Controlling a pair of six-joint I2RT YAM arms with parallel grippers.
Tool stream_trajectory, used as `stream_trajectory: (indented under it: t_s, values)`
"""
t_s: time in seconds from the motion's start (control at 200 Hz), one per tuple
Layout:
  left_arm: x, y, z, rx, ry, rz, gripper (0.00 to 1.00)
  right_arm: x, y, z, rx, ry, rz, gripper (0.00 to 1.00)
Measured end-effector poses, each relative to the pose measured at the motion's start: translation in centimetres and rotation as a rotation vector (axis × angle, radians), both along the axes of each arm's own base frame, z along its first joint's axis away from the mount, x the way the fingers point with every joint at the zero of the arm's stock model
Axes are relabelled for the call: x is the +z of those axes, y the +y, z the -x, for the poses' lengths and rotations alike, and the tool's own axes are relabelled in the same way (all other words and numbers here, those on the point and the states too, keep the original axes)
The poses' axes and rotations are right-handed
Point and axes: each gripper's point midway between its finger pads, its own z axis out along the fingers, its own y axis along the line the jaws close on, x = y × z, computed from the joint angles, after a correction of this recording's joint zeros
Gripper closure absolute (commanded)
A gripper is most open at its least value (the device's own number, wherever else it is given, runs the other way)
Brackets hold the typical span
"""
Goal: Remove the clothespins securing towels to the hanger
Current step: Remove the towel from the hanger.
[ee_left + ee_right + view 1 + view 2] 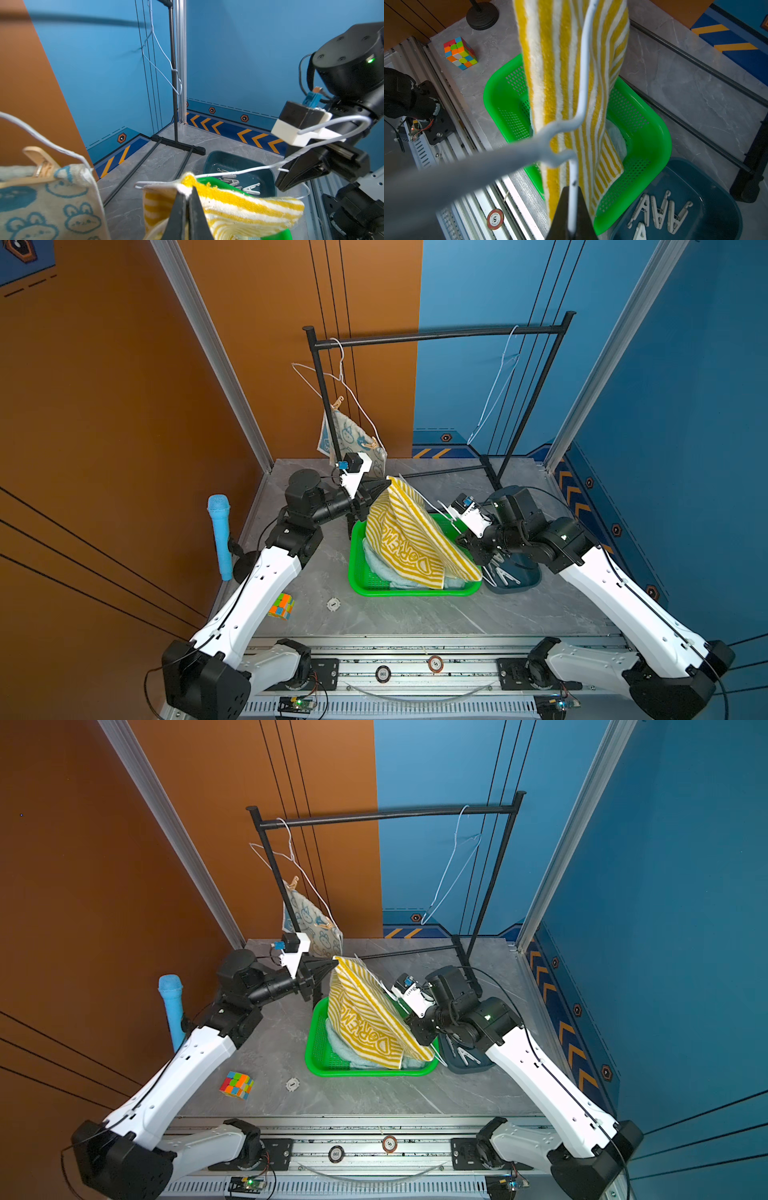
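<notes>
The left gripper (383, 487) is clenched on the top corner of the yellow striped towel (411, 539), just above the centre of both top views. In the left wrist view we see its jaws pressed together with the terry edge between them. The right gripper (572, 190) is clamped on the thin white hanger (572, 172) that this towel drapes over, at the bottom middle of the right wrist view.

We read this as a two-handed split. One arm steadies the wire while the other grips the cloth so that the two can be drawn apart. We see no clothespin on the yellow towel, so its pins seem to be off.

The pair is held right over the green basket (415, 593) in the lower middle of the frame, where a blue-green towel (380, 568) lies. A freed towel would drop straight in there.

Just right of the basket, a dark tray (716, 207) collects the loose clothespins (660, 209), close to the right arm.

In the upper left of the top views, the bunny towel (353, 441) hangs on its own hanger from the black rack (436, 334). It is pinned by two wooden clothespins, one at its upper corner (337, 403) and one at its lower corner (372, 443). We judge that those are the ones left to remove.
</notes>
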Motion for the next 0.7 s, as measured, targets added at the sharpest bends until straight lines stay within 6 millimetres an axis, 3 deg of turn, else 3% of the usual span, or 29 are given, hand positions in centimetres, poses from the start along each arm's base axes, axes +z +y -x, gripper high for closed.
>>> stream_trajectory:
  t_s: [0.36,0.516,0.701]
  values:
    - [15.1,4.5,5.6,0.138,-0.318,0.172,1.0,0.4,-1.5,-2.0,-0.114,-0.036,-0.002,1.0]
    - [19.1,5.5,7.6,0.148,-0.396,0.227,1.0,1.5,-2.3,-3.0,-0.157,-0.083,-0.036,1.0]
    - [23.7,6.7,10.5,0.161,-0.524,0.287,1.0,0.1,-5.0,-3.9,-0.279,-0.062,-0.008,1.0]
